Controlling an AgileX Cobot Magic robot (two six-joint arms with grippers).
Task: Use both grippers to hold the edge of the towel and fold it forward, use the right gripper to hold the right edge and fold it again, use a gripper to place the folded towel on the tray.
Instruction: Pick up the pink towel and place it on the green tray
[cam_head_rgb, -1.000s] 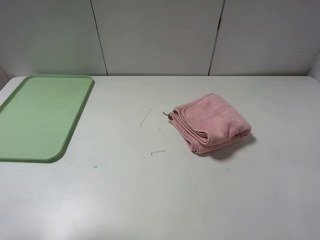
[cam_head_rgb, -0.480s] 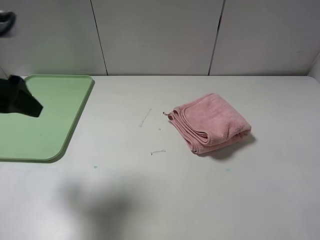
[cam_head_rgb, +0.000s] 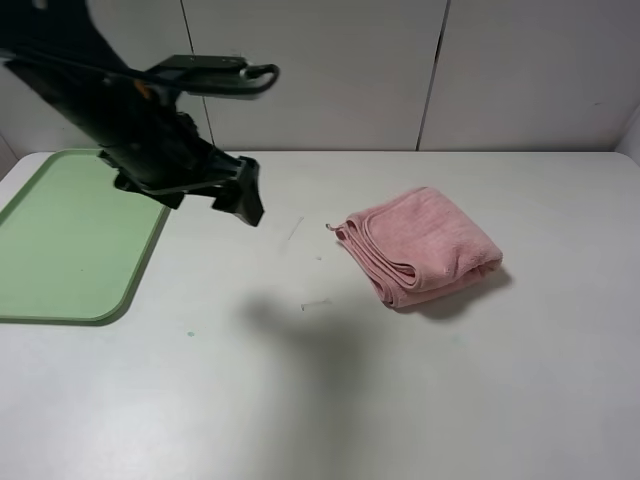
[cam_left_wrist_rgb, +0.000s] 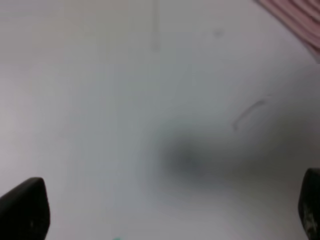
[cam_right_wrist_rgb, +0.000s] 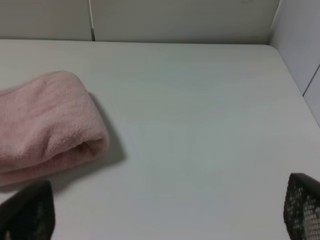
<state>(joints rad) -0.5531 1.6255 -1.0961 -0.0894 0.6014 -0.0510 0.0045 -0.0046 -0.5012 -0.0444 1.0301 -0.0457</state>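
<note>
White table (cam_head_rgb: 400, 400), left gripper (cam_head_rgb: 246, 196) wide open, empty, towel (cam_head_rgb: 420, 245) well apart

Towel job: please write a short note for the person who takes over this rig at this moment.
Left end effector: open, empty, above the table, between tray and towel.
Right end effector: open, empty, well away from the towel, not touching it.
Towel: folded in layers, on the table right of centre, not on the tray.
Done: both folds, it seems. Left: carry the towel to the tray.

Folded towel (cam_right_wrist_rgb: 45, 117) on the white table (cam_right_wrist_rgb: 200, 125) — right claw (cam_right_wrist_rgb: 165, 207) wide apart, empty.
</note>
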